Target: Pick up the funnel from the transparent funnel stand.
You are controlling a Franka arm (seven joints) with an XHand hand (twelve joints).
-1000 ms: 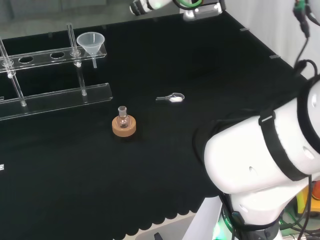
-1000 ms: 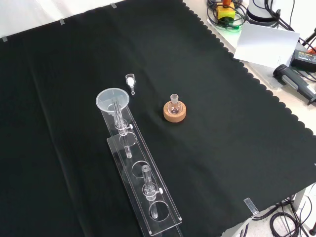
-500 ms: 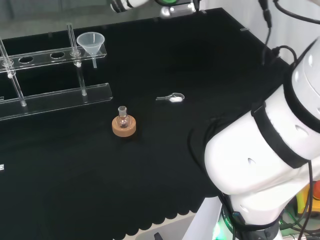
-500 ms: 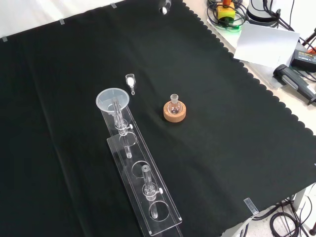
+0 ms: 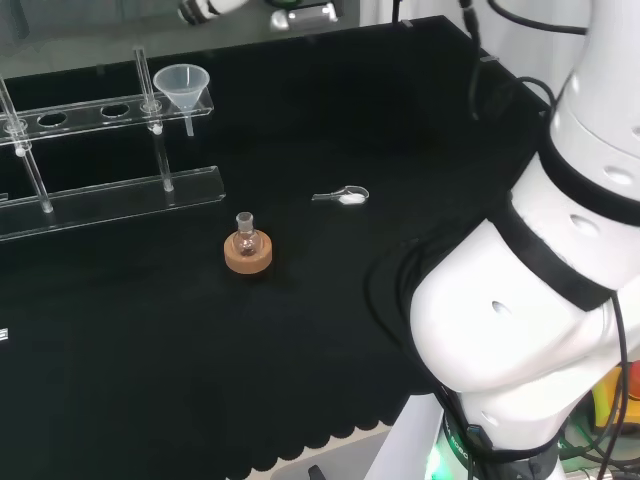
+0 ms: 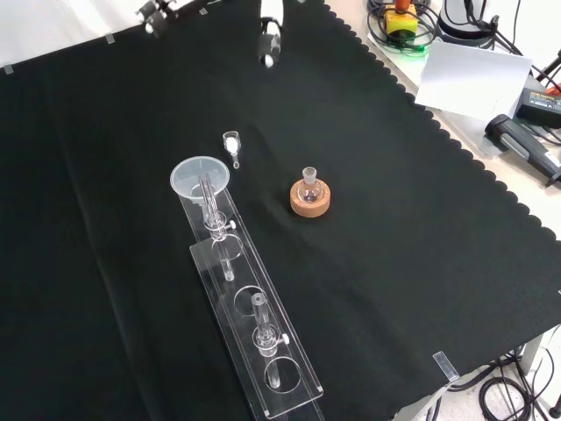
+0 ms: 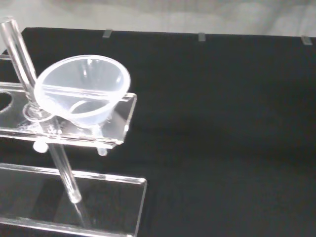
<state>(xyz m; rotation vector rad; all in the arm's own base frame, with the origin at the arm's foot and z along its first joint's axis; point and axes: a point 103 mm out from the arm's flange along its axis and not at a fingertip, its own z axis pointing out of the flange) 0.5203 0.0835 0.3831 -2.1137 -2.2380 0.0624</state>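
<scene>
The funnel (image 5: 182, 84) sits in the end hole of the clear stand (image 5: 110, 190), cone up, its stem hanging through the upper shelf toward the base plate. In the front view the funnel (image 6: 200, 178) is at the stand's (image 6: 254, 329) far end; in the wrist view the funnel (image 7: 81, 91) rests at the shelf's edge beside an upright glass tube held in the stand (image 7: 74, 182).

Near the funnel end, on the black cloth (image 5: 300, 330) of the worktop, lies a small spoon (image 5: 342, 196) with white powder — apart from the stand. A little flask (image 5: 246, 232) stands upright in a cork ring (image 5: 248, 254), in front of the stand in the head view.

The hand (image 6: 269, 39) enters at the top of the front view, well away from the funnel and touching nothing; I cannot tell how its fingers are set. The arm's white links (image 5: 540, 300) stand at the head view's right.
</scene>
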